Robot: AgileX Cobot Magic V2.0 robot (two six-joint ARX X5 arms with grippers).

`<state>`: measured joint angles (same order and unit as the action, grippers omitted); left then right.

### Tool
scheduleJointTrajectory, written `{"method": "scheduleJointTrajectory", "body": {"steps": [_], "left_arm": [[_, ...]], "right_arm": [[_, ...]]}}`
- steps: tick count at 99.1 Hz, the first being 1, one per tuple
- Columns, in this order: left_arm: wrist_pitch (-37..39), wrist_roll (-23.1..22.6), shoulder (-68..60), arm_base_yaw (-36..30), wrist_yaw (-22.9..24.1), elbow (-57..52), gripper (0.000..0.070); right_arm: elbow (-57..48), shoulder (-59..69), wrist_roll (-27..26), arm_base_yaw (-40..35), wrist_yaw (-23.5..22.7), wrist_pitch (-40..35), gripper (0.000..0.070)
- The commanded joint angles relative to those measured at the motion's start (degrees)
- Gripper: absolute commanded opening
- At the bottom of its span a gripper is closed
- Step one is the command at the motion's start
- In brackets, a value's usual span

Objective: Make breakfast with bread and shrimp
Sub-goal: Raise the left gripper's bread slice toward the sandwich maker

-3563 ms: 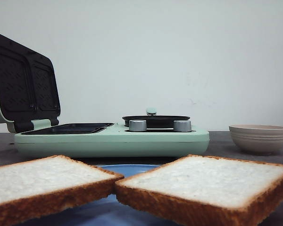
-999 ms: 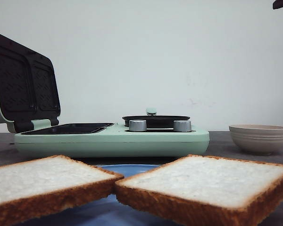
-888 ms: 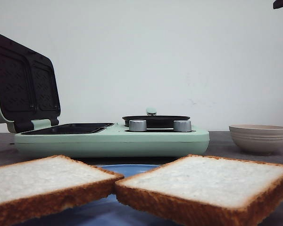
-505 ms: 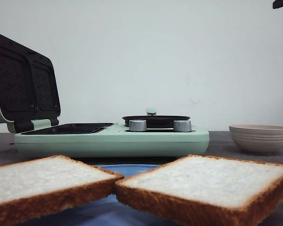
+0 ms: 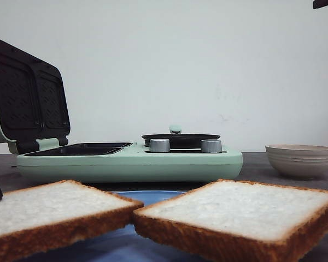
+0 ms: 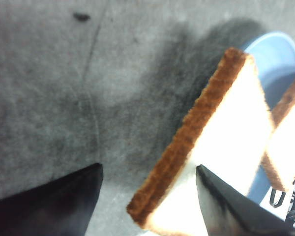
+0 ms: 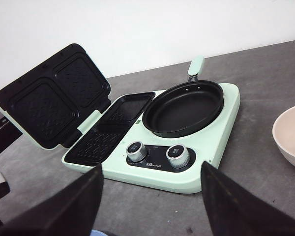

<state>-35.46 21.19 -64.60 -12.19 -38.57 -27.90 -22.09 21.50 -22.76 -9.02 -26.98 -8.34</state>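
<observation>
Left jaws astride bread [image 6: 221,147] corner

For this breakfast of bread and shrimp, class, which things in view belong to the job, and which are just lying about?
Belongs to the job:
- left bread slice
- right bread slice
- green sandwich maker, lid open
- its round black pan
- beige bowl; contents hidden
- left hand, open by the left slice

Just lying about:
- blue plate under the bread
- grey table
</observation>
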Motion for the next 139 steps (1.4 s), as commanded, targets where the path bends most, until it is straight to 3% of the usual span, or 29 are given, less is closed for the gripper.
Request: {"method": "scheduleJointTrajectory", "body": {"steps": [1, 16, 30, 56, 82, 98, 114, 139], "left_arm": [[0.9, -1.2, -1.0, -0.3, -0.3, -0.7, 0.0355], [1.6, -1.0, -2.0, -0.3, -0.9, -0.7, 0.0354], [0.5, -1.1, -2.2, -0.3, -5.4, -0.7, 0.0354], [0.4, -1.2, -2.2, -0.3, -5.8, -0.7, 0.0354], [0.4, -1.0, -2.2, -0.5, -11.5, -0.7, 0.0342], [0.3, -1.0, -2.2, -0.5, -11.6, -0.7, 0.0144], [0.3, -1.2, -2.2, -0.5, -11.6, -0.7, 0.0000], [0.9, -3.7, -2.0, -0.5, -14.3, -0.7, 0.0001]], "right_arm": [[-0.8, 0.0, -0.4, -0.3, 0.0, 0.6, 0.0390], [-0.8, 0.0, -0.4, -0.7, 0.0, 0.5, 0.0390], [-0.8, 0.0, -0.4, -1.1, -0.1, 0.5, 0.0390], [-0.8, 0.0, -0.4, -1.7, -0.1, 0.5, 0.0390], [-0.8, 0.0, -0.4, -1.7, -0.2, 0.5, 0.0389], [-0.8, 0.0, -0.4, -1.7, -0.2, 0.5, 0.0390], [-0.7, 0.0, -0.4, -1.7, -0.2, 0.5, 0.0390], [-0.8, 0.0, -0.4, -1.9, -0.4, 0.5, 0.0390]]}}
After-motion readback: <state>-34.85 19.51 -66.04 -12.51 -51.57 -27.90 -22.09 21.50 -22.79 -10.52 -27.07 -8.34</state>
